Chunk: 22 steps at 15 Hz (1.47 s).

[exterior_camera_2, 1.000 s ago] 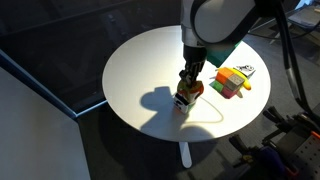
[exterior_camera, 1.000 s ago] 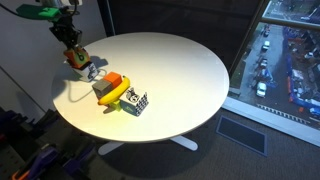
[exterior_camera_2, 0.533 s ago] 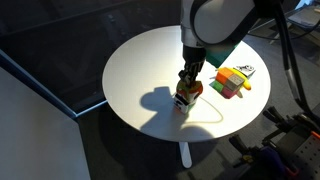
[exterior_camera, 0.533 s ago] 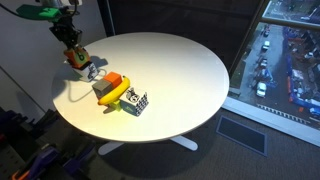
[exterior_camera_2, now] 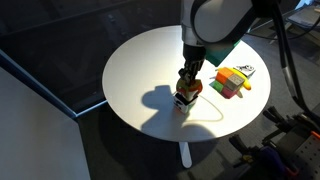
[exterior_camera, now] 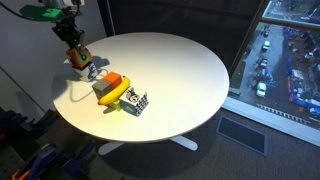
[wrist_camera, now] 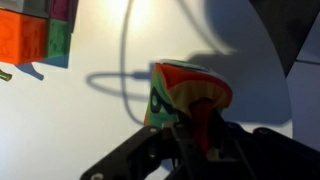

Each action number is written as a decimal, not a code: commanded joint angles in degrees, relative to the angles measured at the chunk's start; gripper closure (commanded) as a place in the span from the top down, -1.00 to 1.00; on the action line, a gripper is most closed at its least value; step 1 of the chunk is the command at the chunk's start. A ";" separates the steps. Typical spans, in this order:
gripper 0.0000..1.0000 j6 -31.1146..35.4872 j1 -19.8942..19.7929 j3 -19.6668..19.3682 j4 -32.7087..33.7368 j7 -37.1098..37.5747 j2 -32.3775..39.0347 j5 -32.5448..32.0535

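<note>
My gripper (exterior_camera_2: 187,84) is shut on a small colourful soft toy block (exterior_camera_2: 185,97), orange and red with green on its side, near the table's edge. In the wrist view the fingers pinch the block, with the gripper (wrist_camera: 200,128) dark below it. In an exterior view the gripper (exterior_camera: 76,52) holds the block (exterior_camera: 78,60) low over the round white table (exterior_camera: 185,70). The block does not touch the tabletop.
A cluster of orange and grey blocks and a yellow banana, with a black-and-white patterned cube (exterior_camera: 138,102), lies close beside the held block; it shows again as blocks (exterior_camera_2: 230,82) and blocks (wrist_camera: 38,35). The shadow of a thin cable (wrist_camera: 125,60) loops across the table (exterior_camera_2: 140,65). A window (exterior_camera: 285,55) lies beyond.
</note>
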 commanded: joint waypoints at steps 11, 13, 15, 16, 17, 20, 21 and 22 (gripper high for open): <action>-0.85 1.76 -1.50 1.17 1.30 -4.29 1.95 2.39; -0.85 1.88 -1.51 1.42 1.32 -4.40 1.96 2.69; -0.85 2.01 -1.55 1.74 1.27 -4.57 1.99 3.20; -0.85 2.09 -1.52 1.83 1.22 -4.59 1.99 3.42; -0.85 2.20 -1.48 1.91 1.13 -4.62 2.03 3.66; -0.85 2.24 -1.54 1.81 0.71 -4.59 1.77 3.59; -0.85 2.28 -1.57 1.75 0.59 -4.55 1.68 3.52; -0.85 2.32 -1.62 1.68 0.45 -4.53 1.55 3.46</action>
